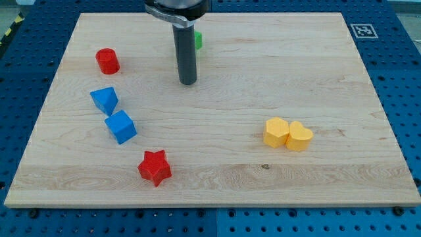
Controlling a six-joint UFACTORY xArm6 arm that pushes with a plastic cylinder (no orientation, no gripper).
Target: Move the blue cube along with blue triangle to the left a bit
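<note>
The blue cube [121, 126] lies at the board's left, just below and to the right of the blue triangle [104, 100]; the two nearly touch. My tip [188, 81] stands on the board near the top middle, well to the right of and above both blue blocks, touching neither.
A red cylinder [107, 60] sits at the upper left. A red star [154, 167] lies below the blue cube. A green block [197, 40] is partly hidden behind the rod. A yellow pentagon-like block [276, 131] and a yellow heart [299, 136] touch at the right. The wooden board [217, 191] lies on a blue pegboard table.
</note>
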